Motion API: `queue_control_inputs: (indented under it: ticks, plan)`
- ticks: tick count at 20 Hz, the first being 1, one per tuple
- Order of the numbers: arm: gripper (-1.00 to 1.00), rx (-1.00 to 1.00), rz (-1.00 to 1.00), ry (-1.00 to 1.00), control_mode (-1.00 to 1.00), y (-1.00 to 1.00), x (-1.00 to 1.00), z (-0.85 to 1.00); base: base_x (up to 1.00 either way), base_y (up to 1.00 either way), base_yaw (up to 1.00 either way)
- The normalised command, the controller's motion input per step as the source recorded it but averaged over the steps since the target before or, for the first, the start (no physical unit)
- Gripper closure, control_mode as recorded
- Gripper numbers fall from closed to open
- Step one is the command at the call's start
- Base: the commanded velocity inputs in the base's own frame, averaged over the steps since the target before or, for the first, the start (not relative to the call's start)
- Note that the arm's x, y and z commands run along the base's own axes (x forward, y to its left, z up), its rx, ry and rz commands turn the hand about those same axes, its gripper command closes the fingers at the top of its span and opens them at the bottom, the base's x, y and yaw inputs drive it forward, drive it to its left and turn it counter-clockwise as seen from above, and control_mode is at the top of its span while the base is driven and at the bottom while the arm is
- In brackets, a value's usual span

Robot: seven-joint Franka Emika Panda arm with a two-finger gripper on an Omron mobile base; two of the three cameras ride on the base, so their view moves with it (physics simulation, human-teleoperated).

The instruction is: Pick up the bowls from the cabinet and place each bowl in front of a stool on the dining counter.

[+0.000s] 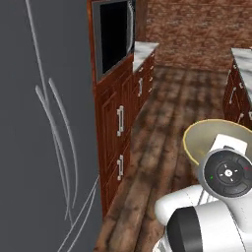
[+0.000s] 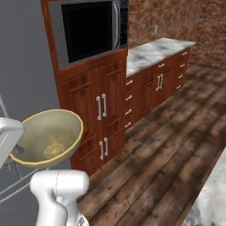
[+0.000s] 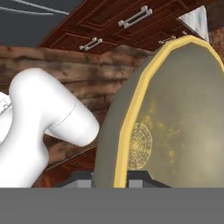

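The bowl (image 2: 48, 139) is up in the air, carried by the arm above the wood floor (image 2: 167, 145), well clear of the oven tower (image 2: 95, 88) and the worktop (image 2: 156, 50) by the brick wall. In the hand view the claw (image 3: 114, 181) is clamped on the bowl's rim, one dark tip either side of the yellow edge, jaws nearly together with the thin wall between them.

It's the deep grey-olive bowl, and it hangs tilted in the base views; in the hand view the rim makes a tall curve with the inside in view. Nothing inside, just the mottled yellowish glaze and a round pattern at the bottom, so no spill to fear.

This looks like the carry leg: bowl out of the cabinet, not yet at the dining tabletop. A marble corner (image 2: 212, 198) peeks in at lower right of the right base view; I can't tell whether that's the island.

My advice: keep the pinch firm, since a rim grip lets a deep bowl swing. Drive smoothly, level the bowl before lowering, and set it flat before letting go.
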Motion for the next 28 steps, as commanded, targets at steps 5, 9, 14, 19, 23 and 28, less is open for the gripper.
queue_control_inputs:
  ticks: [5,9,14,19,23,28]
  plan:
    - [1.00,0.00,0.00,0.00,1.00,0.00,0.00,0.00,0.24,-0.02,-0.61]
    - [1.00,0.00,0.00,0.00,1.00,0.00,0.00,0.00,0.25,0.30,-0.32]
    - [1.00,0.00,0.00,0.00,1.00,0.00,0.00,0.00,0.76,0.02,-0.02]
    - [1.00,0.00,0.00,0.00,1.00,0.00,0.00,0.00,1.00,0.00,-0.05]
    - [1.00,0.00,0.00,0.00,1.00,0.00,0.00,0.00,1.00,0.00,-0.16]
    - [1.00,0.00,0.00,0.00,1.00,0.00,0.00,0.00,1.00,0.00,-0.30]
